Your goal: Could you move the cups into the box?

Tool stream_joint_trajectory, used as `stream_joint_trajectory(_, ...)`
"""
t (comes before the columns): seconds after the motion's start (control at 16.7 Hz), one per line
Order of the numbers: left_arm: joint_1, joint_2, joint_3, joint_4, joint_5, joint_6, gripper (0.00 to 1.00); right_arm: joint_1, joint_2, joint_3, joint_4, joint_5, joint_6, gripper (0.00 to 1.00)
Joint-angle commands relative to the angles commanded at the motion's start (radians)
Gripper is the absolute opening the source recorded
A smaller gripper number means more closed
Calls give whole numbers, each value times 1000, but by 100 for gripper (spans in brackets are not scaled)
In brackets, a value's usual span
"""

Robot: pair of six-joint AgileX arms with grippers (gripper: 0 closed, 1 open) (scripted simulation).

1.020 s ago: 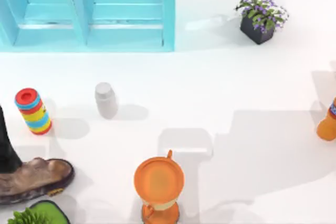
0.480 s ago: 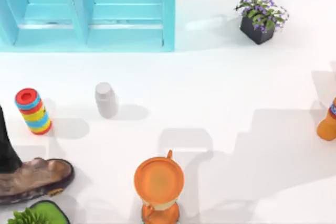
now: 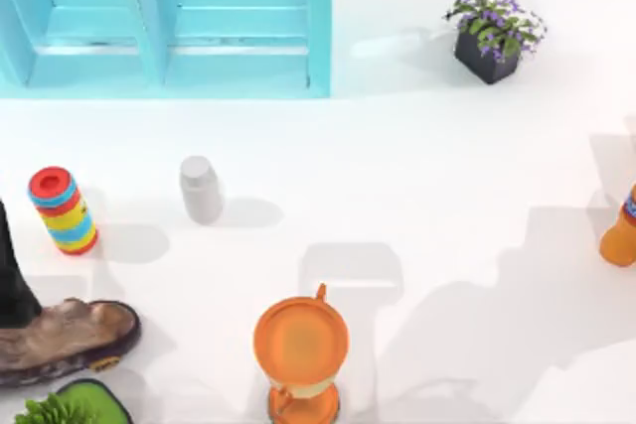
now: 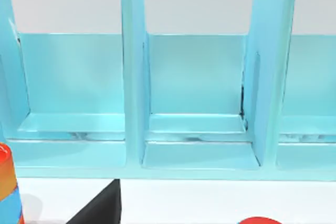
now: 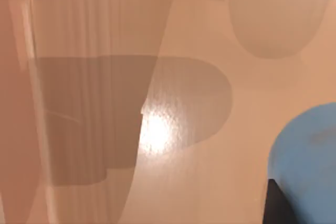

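White table (image 3: 417,166), blue cup (image 5: 310,156) by right wrist cam, grip state can't tell.

Evenly bright on the table (image 3: 397,166); soft grey shadows falling rightward of each object. Warm-tinted right wrist view with one glare spot.

blue cup (image 5: 307,156) cut off at right wrist view's edge, shoe (image 3: 60,340) cropped at table's left
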Motion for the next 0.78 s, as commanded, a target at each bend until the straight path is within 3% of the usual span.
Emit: stream_joint_trajectory(0.78, 0, 0, 0, 0, 0, 0, 100, 0, 0, 0, 0, 0, 0, 98)
